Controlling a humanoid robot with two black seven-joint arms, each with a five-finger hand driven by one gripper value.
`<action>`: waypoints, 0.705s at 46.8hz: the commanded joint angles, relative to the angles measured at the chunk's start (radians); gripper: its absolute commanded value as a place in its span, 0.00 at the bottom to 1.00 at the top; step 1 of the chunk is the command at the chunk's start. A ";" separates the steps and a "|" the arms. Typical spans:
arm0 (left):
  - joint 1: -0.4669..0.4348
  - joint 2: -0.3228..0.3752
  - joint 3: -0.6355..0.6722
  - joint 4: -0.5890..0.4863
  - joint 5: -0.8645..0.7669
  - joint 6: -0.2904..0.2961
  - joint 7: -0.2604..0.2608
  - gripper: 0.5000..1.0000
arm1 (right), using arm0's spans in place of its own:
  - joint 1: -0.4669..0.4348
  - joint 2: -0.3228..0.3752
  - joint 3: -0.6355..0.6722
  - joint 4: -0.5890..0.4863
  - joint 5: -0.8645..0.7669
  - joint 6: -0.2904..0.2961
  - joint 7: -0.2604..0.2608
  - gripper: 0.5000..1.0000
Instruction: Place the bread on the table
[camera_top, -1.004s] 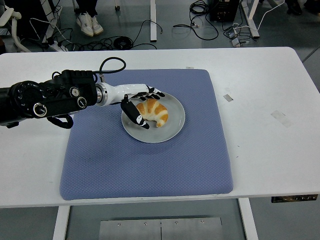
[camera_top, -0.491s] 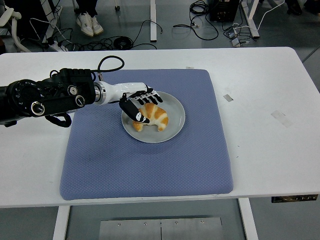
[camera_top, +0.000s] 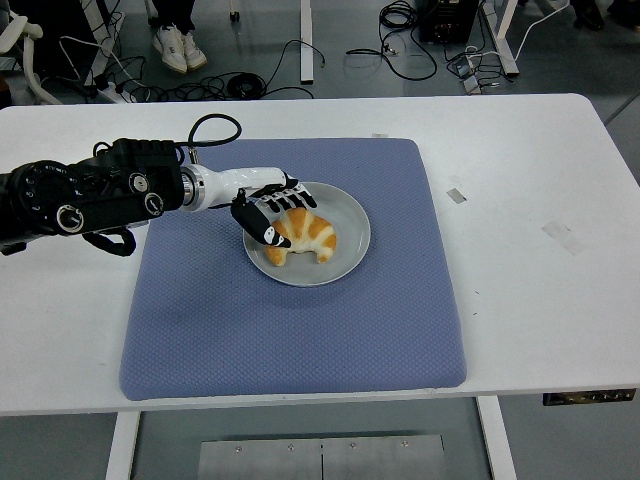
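Beyond the far edge of the white rectangular bench (camera_top: 520, 170) lies grey floor (camera_top: 345, 80) strewn with black cables (camera_top: 260, 75). White desk legs (camera_top: 308, 45) stand there beside 2 white sneakers (camera_top: 178, 45).

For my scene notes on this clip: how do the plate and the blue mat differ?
The plate is round and grey; the blue mat is squarish and textured. The plate is much smaller and lies on the mat. The plate carries the bread, which the left robot hand is closing over; the mat carries only the plate. Both lie flat.
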 joint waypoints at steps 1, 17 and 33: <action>-0.002 0.001 0.000 -0.002 0.001 -0.001 0.000 0.56 | 0.000 0.000 0.000 0.000 0.000 0.000 0.000 1.00; -0.007 0.003 0.005 -0.002 0.000 -0.013 -0.002 0.37 | 0.000 0.000 0.000 0.000 0.000 0.000 0.000 1.00; -0.024 0.018 0.002 -0.002 -0.002 -0.024 -0.031 0.33 | 0.000 0.000 0.000 0.000 0.000 0.000 0.000 1.00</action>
